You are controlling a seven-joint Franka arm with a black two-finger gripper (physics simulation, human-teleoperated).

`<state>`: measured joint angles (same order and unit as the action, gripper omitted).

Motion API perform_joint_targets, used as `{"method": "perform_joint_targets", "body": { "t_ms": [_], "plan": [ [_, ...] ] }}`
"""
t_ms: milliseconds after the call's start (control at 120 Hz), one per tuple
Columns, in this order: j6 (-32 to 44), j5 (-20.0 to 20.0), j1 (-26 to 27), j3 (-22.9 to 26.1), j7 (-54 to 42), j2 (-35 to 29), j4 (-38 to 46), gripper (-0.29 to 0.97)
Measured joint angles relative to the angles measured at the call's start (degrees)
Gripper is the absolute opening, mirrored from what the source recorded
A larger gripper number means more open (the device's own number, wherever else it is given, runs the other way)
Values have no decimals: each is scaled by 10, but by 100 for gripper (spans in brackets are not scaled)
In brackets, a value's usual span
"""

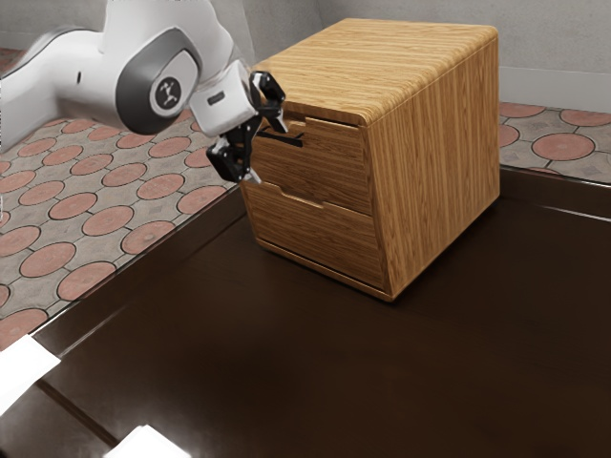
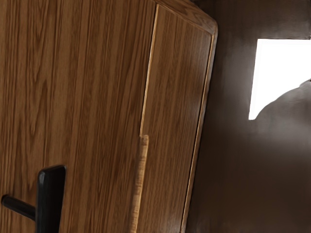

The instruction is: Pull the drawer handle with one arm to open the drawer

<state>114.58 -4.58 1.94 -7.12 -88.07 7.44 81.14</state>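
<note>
Your gripper (image 1: 260, 138) is at the front of the wooden cabinet (image 1: 430, 162), level with the top drawer (image 1: 320, 162). Its fingers (image 1: 274, 100) stand spread wide, one above and one below the near end of the black bar handle (image 1: 286, 138), and neither looks to be touching it. So you are open around the handle, not gripping it. The drawer front appears to sit about flush with the cabinet face, so I judge the pull has not started. The cabinet stands on the dark bench (image 1: 382, 382), toward its far side.

In the wrist view the handle (image 2: 51, 199) stands out from the drawer front on a short post, off to one side of the hand rather than centred under it. Before closing:

- Slide along the bar toward its middle, so the pull runs straight and does not twist the drawer in its slides.
- Push in far enough for the fingers to reach behind the bar, short of the wood.
- Close firmly on the bar.

Then draw back square to the drawer face, slowly and level. Watch that the cabinet itself does not slide on the bench, and keep clear of the lower drawer (image 1: 315, 234).
</note>
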Motion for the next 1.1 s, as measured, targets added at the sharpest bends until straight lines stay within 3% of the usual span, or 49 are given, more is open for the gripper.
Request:
{"method": "perform_joint_targets", "body": {
  "t_ms": [617, 750, 858, 917, 950, 983, 1025, 1100],
  "plan": [
    [17, 0, -8, -6, -29, 22, -2, 69],
    [1, 0, -1, -28, -32, 18, 2, 68],
    [-45, 0, 16, -71, -34, -3, 14, 67],
    [-83, 0, 45, -102, -35, -29, 24, 51],
    [-118, 0, 60, -116, -35, -61, 24, 30],
    [-180, 1, 51, -100, -24, -120, -11, 37],
    [-268, 11, 2, -45, 5, -168, -87, 43],
    [-380, 31, -6, 15, 83, -182, -160, 52]
  ]
}}
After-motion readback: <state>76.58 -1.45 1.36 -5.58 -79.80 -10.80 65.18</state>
